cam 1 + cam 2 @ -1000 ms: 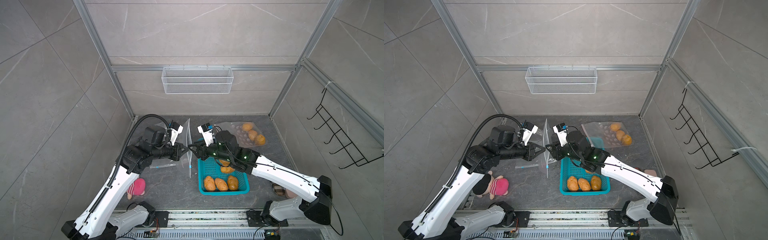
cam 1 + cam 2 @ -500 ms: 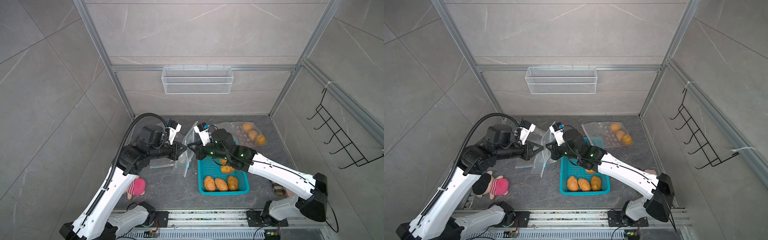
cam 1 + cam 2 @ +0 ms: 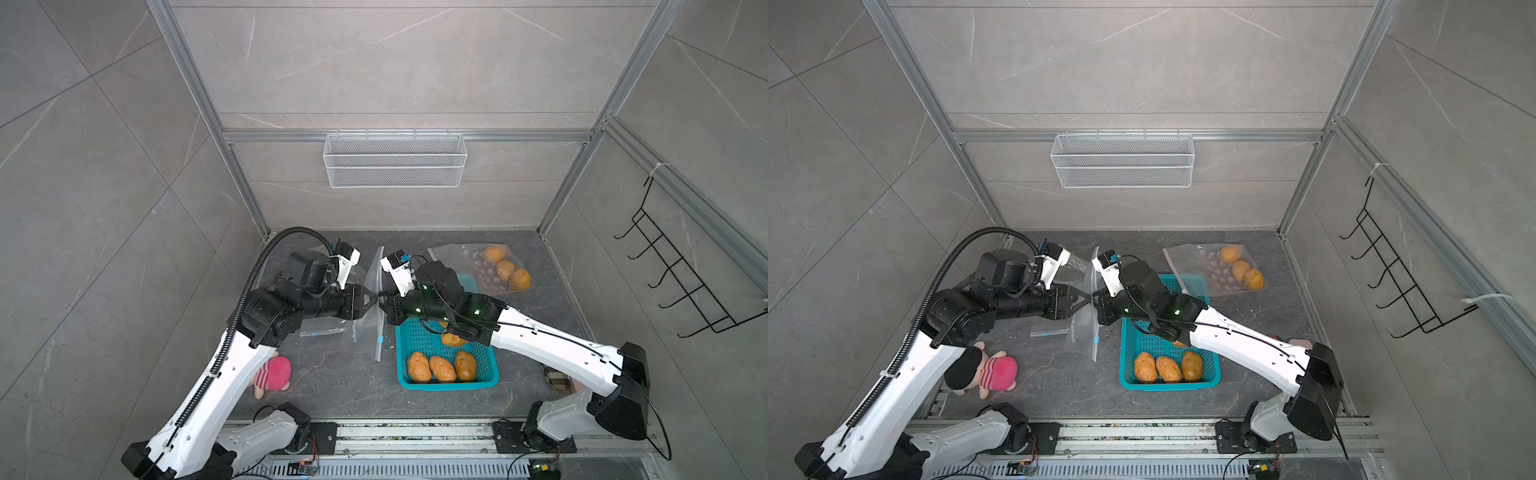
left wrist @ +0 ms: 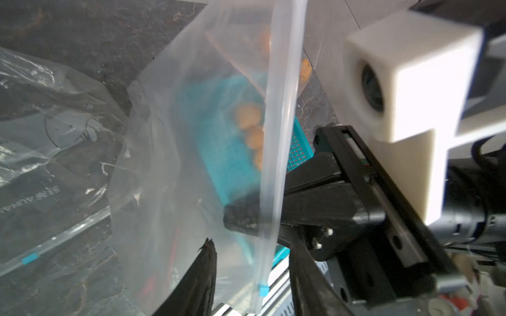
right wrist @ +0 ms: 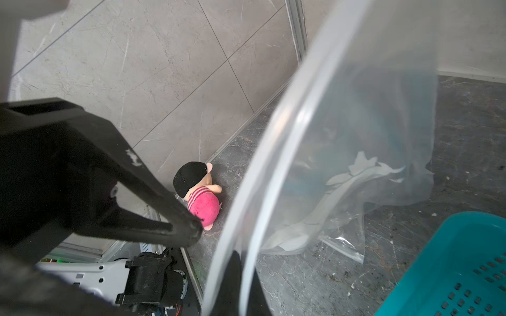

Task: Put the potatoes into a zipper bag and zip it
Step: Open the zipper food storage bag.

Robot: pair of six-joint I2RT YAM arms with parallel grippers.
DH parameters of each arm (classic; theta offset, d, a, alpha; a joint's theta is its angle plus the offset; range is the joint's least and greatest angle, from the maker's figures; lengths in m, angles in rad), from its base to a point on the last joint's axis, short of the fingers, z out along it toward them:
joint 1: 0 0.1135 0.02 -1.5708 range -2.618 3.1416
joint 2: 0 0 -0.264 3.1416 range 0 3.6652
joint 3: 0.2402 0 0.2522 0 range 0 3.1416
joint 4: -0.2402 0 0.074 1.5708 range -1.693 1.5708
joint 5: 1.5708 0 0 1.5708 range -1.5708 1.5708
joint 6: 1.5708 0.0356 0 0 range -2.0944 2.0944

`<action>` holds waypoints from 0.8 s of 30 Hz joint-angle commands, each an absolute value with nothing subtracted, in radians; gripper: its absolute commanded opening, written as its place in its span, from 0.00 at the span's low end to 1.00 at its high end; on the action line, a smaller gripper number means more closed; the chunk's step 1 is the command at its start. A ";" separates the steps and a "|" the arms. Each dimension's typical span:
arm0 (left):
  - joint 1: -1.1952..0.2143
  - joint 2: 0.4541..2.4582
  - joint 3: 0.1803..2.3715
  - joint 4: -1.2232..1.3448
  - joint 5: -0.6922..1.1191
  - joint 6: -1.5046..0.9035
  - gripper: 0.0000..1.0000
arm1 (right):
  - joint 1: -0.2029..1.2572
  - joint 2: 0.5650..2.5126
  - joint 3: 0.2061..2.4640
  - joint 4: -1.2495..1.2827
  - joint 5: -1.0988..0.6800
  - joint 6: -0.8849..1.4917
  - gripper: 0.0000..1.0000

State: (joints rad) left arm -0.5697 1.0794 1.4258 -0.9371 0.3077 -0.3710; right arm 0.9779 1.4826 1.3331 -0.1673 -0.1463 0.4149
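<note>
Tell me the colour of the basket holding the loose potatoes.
Teal; the basket shows best in a top view.

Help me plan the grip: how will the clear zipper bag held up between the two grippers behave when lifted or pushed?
Likely floppy: the clear zipper bag hangs from the right gripper, pinched at its zipper edge, film creased and sagging. Probably very light, since it looks empty. Pushed, it would likely fold or swing rather than slide.

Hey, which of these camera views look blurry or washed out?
Left wrist view: the white camera block is blown out, the bag hazy. Right wrist view: the bag's near edge smeared, plush toy in focus. Both top views: crisp, evenly lit.
</note>
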 commanded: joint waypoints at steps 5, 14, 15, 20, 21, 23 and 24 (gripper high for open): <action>-0.623 1.080 1.407 -0.895 0.260 -0.375 0.53 | 0.982 1.501 1.356 -0.151 -0.109 0.439 0.00; -0.635 1.126 1.407 -0.891 0.136 -0.388 0.52 | 0.982 1.514 1.359 -0.153 -0.121 0.456 0.00; -0.635 1.133 1.406 -0.890 0.136 -0.388 0.52 | 0.982 1.514 1.361 -0.152 -0.121 0.456 0.00; -0.641 1.148 1.389 -0.856 0.174 -0.396 0.51 | 0.982 1.515 1.359 -0.152 -0.120 0.460 0.00; -0.641 1.145 1.386 -0.846 0.190 -0.399 0.51 | 0.983 1.517 1.358 -0.152 -0.118 0.458 0.00; -0.642 1.143 1.383 -0.836 0.203 -0.403 0.51 | 0.982 1.520 1.358 -0.151 -0.118 0.458 0.00; -0.642 1.143 1.384 -0.836 0.206 -0.403 0.51 | 0.982 1.521 1.359 -0.152 -0.118 0.458 0.00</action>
